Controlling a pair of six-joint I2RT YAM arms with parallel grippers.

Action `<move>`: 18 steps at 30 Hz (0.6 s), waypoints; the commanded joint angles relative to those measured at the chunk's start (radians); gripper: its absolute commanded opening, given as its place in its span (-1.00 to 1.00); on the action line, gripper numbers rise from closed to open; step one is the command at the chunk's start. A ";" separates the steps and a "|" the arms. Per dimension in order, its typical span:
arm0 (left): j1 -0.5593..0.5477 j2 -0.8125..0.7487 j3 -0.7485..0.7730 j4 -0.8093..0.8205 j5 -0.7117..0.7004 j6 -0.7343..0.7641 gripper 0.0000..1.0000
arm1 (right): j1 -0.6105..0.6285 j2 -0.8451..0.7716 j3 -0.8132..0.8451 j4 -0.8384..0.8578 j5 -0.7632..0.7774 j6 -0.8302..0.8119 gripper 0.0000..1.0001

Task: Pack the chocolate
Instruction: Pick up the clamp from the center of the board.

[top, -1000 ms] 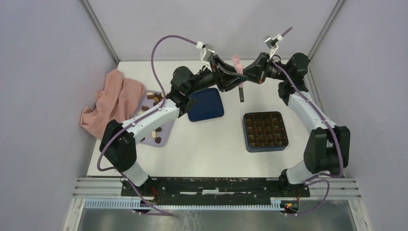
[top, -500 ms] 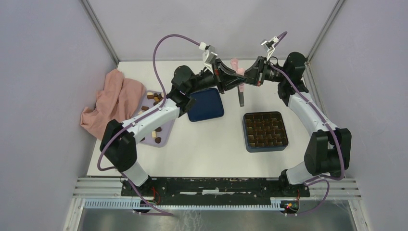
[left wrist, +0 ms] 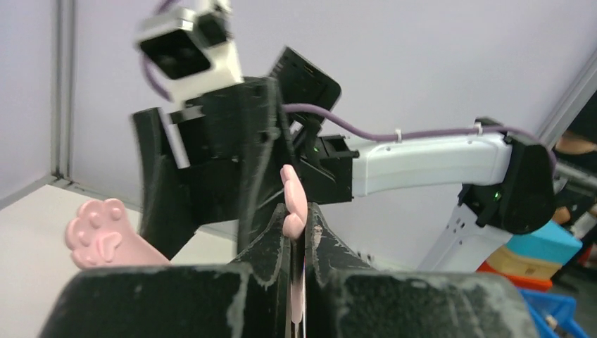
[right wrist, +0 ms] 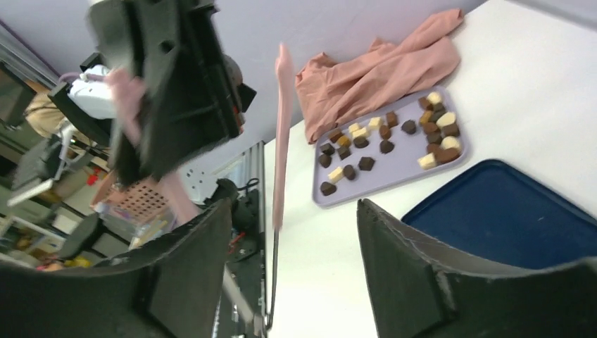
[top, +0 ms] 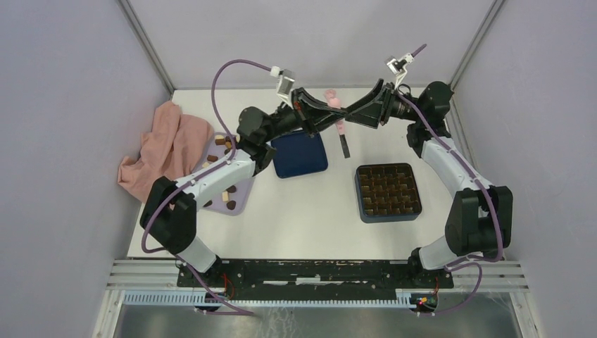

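Note:
The chocolate (top: 224, 189) lies as several small dark, brown and cream pieces on a lilac tray (top: 243, 201) at the left, also seen in the right wrist view as chocolate (right wrist: 384, 137). High over the back of the table my left gripper (top: 329, 117) is shut on pink paw-ended tongs (top: 340, 127). In the left wrist view the tongs (left wrist: 293, 193) are pinched between the left gripper (left wrist: 297, 218). My right gripper (top: 360, 113) faces it, open. The tongs (right wrist: 283, 127) hang free between the jaws of the right gripper (right wrist: 292, 208).
A dark blue box with brown grid compartments (top: 388, 190) stands at the right of the table. Its blue lid (top: 299, 155) lies under the left forearm. A pink cloth (top: 165, 148) is bunched at the left edge beside the tray.
My left gripper closed on the tongs and has drawn left with them. My right gripper, which was shut on the tongs, has opened and let them go.

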 commanded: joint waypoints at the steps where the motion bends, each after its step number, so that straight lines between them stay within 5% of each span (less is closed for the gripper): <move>1: 0.093 -0.038 -0.074 0.374 -0.041 -0.278 -0.96 | -0.033 -0.057 0.048 0.124 -0.044 -0.087 0.56; 4: 0.110 -0.059 -0.069 0.336 -0.020 -0.247 -0.96 | -0.046 -0.134 0.055 -0.066 -0.060 -0.368 0.77; 7: 0.111 -0.089 -0.054 0.282 0.007 -0.188 -0.96 | -0.034 -0.247 0.102 -0.540 0.036 -0.963 0.96; 9: 0.112 -0.098 -0.040 0.264 0.026 -0.157 -0.96 | 0.001 -0.334 0.078 -0.677 0.108 -1.205 0.96; 13: 0.110 -0.096 0.001 0.275 0.064 -0.141 -0.96 | 0.020 -0.416 -0.052 -0.437 0.112 -1.002 0.96; 18: 0.098 -0.062 0.058 0.361 0.093 -0.196 -0.96 | 0.088 -0.414 -0.050 -0.403 0.202 -0.853 0.96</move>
